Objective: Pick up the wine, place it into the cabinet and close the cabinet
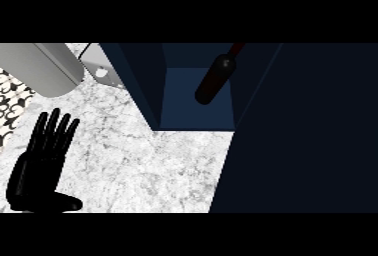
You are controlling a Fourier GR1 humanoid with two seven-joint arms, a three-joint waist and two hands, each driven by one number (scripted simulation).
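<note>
Wine (214, 82): dark slim bottle, reddish neck, leaning inside the open cabinet (196, 112) at upper centre, already placed, so only closing seems left. Cabinet: deep navy, flat matte panels, door (310, 130) filling the frame's right. Bench (148, 155): white veined marble. Left hand (40, 160) at lower left, black, fingers straight and together, holding nothing, resting. Right hand unseen.

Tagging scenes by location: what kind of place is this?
Likely a kitchen: a white marble counter, an open dark blue cabinet with a wine bottle inside, and patterned tiles at the left. The left hand rests open.
</note>
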